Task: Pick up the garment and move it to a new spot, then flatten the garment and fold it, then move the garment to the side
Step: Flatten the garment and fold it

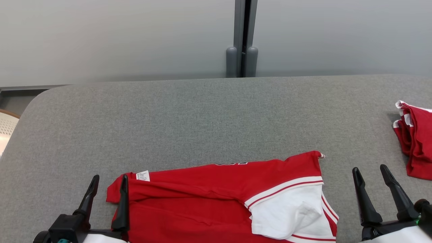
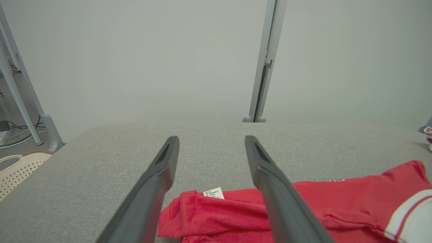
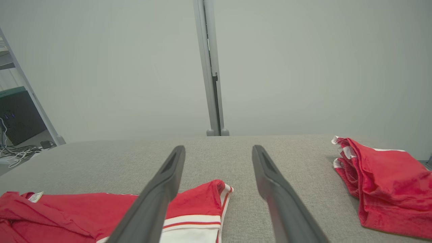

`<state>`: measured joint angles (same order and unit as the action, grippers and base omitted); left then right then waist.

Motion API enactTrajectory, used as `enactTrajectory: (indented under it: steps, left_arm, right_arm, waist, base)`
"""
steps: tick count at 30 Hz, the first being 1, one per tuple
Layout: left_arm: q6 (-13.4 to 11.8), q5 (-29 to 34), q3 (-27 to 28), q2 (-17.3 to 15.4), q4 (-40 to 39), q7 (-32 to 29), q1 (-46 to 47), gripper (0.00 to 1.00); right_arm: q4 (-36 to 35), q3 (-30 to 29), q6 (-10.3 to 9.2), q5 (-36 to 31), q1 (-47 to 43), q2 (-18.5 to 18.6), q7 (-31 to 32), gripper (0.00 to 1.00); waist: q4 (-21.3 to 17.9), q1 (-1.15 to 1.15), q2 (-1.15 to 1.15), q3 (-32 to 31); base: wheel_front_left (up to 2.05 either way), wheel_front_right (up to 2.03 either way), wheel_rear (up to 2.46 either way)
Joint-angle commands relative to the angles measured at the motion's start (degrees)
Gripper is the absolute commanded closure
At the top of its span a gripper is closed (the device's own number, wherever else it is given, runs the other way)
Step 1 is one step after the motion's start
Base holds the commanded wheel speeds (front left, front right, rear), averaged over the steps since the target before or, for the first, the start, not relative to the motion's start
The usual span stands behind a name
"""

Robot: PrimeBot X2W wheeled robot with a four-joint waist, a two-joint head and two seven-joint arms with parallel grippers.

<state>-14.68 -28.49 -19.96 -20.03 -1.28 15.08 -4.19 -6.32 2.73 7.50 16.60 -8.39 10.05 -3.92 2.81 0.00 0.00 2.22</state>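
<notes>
You are holding both claws wide and empty, the left claw [image 1: 110,178] at lower left and the right claw [image 1: 369,168] at lower right. They are flanking the red-and-white jersey [image 1: 202,195], which is lying at the bottom centre of the grey tabletop [image 1: 202,118], likely ready for the next fold.

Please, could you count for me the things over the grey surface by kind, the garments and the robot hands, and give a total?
Garments: 2, the red and white garment in front and the red garment at the right edge.
Robot hands: 2, the left hand and the right hand, both open and empty.
Total: 4
</notes>
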Motion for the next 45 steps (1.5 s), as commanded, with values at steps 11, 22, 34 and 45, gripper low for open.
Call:
enactTrajectory:
  steps: [11,22,34,45]
  left_arm:
    - [0.0,0.4,0.1,-1.0,1.9,-0.2,0.5,0.00]
    - [-0.1,0.8,-0.2,-1.3,1.6,-0.5,2.1,0.00]
    - [2.0,1.8,-1.2,0.1,2.4,-0.1,8.4,0.00]
    - [4.0,2.8,-0.6,2.7,5.1,0.1,11.9,0.00]
  right_arm:
    - [1.1,-0.5,-0.02,0.6,-0.6,0.1,0.3,0.00]
    - [3.1,-1.0,-0.02,0.9,0.4,0.9,-0.1,0.00]
    - [14.8,2.0,-0.02,1.8,6.2,1.1,1.3,0.00]
    - [30.5,8.2,-0.01,6.2,8.2,-0.3,2.9,0.57]
  waist:
    - [-0.1,0.00,0.00,-1.1]
    - [0.5,0.00,0.00,-0.1]
    - [3.6,0.00,0.00,6.9]
    - [5.2,0.00,0.00,9.4]
  base:
    - [0.00,0.00,0.00]
    - [0.00,0.00,0.00]
    - [0.00,0.00,0.00]
    - [0.00,0.00,0.00]
